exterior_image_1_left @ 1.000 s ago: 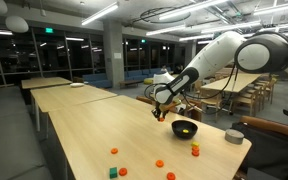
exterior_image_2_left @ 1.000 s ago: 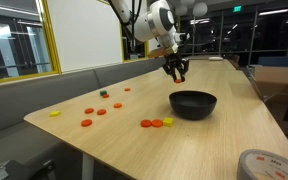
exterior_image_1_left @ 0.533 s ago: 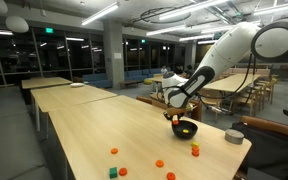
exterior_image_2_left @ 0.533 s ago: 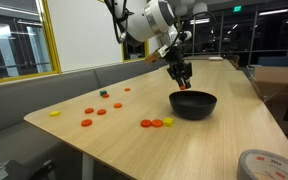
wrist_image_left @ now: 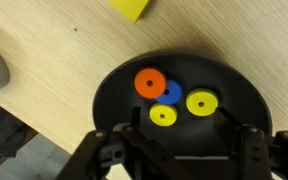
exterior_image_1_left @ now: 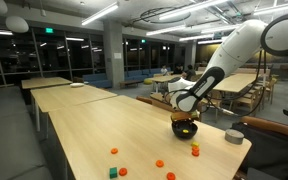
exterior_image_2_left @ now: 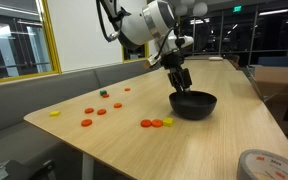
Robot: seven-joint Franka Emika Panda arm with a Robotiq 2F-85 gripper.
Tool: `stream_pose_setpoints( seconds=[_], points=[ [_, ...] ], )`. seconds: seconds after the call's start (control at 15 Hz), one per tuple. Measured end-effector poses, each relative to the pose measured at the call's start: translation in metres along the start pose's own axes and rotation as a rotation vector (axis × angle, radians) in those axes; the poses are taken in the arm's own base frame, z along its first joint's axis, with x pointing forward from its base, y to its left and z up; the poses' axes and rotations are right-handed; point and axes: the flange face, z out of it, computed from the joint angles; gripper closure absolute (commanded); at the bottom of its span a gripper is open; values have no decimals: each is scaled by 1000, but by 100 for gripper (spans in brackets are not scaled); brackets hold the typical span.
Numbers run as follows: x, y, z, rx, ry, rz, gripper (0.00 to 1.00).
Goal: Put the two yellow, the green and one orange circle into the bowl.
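Black bowl (wrist_image_left: pixel 101 95) rim sits just below the spread end effector (wrist_image_left: pixel 179 150).

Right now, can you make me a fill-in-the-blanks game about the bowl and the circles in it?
1. The black bowl holds ___ yellow circles.
2. Counting the orange circle and the blue circle too, it holds ___ circles altogether.
3. The gripper hangs over the bowl with its jaws ___.
Missing words: two, four, open.
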Motion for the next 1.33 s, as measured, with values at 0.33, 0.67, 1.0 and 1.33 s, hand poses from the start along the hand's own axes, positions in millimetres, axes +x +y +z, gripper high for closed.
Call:
stream_pose_setpoints(
  seconds=[0.33, 0.67, 1.0, 1.33],
  points=[
    [-5, 10, -5, 101, 27, -64, 0],
    [-32, 19, -61, 194, 80, -290, 0],
    [-67, 39, -121, 291, 132, -499, 0],
    [-92, 63, -162, 353, 158, -583, 0]
  ],
)
